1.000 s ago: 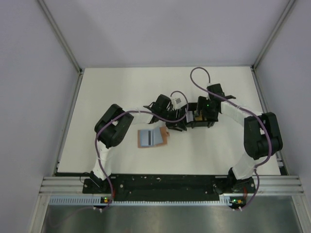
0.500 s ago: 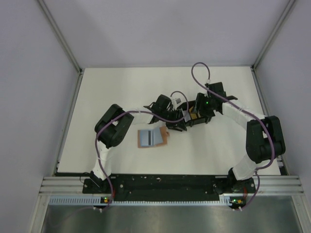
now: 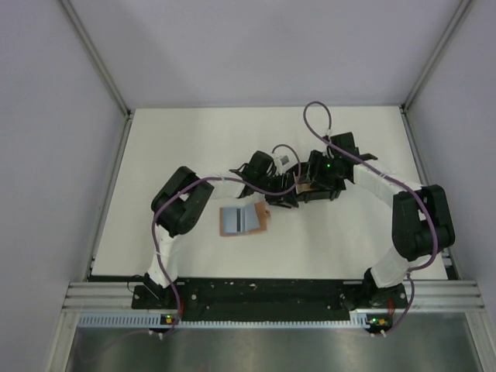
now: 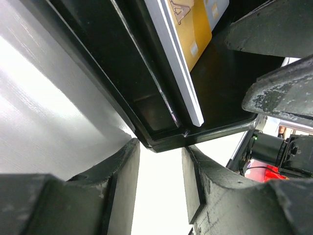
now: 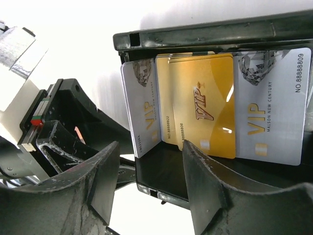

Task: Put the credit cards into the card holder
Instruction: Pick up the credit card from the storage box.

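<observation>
While walls (image 3: 46, 116) grey, table (image 3: 194, 139) white.

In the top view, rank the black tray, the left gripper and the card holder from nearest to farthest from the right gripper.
1. The black tray: directly under the right gripper.
2. The left gripper: just to the left, at the tray's corner.
3. The card holder: farther left and toward the near edge, lying open.

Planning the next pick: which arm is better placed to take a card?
Right, probably: the right gripper faces the gold card, jaws apart below it; the left gripper is at a corner of the black tray.
</observation>
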`<act>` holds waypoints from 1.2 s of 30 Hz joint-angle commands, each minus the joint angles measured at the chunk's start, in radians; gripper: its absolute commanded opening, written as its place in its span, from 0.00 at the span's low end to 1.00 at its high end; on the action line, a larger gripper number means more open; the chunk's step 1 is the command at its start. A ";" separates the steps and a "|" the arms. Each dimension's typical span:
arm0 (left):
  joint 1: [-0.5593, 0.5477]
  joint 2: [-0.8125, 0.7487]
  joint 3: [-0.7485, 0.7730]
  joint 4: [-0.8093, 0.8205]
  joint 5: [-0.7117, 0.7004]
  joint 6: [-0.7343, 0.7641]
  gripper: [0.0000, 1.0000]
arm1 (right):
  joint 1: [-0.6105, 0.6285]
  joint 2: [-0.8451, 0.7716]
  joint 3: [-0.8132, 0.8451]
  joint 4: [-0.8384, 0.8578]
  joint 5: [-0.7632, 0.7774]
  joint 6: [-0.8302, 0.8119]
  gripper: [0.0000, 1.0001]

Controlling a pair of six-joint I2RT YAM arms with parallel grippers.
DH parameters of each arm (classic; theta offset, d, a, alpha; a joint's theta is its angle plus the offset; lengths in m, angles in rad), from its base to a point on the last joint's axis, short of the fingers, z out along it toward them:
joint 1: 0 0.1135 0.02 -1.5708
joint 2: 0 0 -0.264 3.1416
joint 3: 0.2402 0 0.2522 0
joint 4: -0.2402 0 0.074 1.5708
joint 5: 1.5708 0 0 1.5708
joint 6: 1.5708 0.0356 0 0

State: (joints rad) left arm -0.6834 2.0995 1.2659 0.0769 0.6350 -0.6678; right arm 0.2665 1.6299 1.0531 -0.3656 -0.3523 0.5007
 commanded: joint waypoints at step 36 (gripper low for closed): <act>0.031 0.017 0.000 0.124 -0.008 -0.044 0.45 | 0.020 0.188 0.065 -0.052 0.004 -0.157 0.73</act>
State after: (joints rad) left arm -0.6346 2.1048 1.2762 0.1589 0.5877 -0.7013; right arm 0.2726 1.7885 1.1862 -0.4835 -0.2111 0.3706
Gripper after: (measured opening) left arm 0.473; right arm 0.736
